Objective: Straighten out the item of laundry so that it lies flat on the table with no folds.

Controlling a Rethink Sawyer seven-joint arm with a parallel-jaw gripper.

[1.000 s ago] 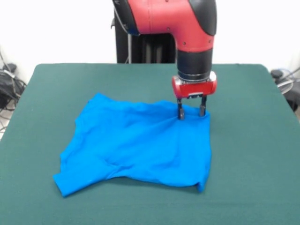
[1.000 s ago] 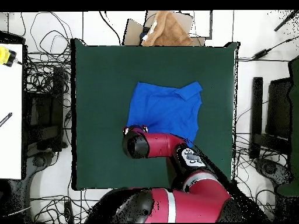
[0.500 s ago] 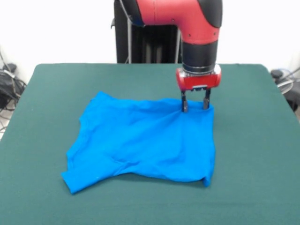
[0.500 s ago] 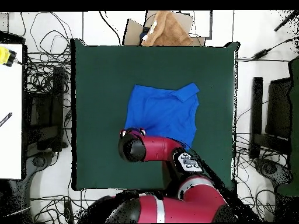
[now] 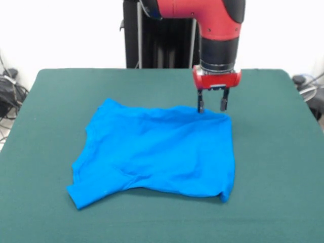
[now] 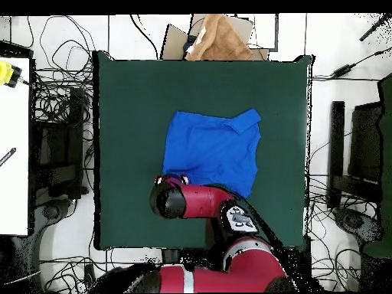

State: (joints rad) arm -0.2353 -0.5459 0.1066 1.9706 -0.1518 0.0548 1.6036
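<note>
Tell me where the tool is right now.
In the front view the tool hangs open just above the far right corner of the blue shirt, right of the table's centre.

T-shirt (image 5: 157,154): plain bright blue | table (image 5: 61,101): dark green | arm (image 5: 215,20): red, black

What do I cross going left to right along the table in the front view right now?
Bare table → blue T-shirt → gripper, open above the shirt's far right corner → bare table again.
</note>
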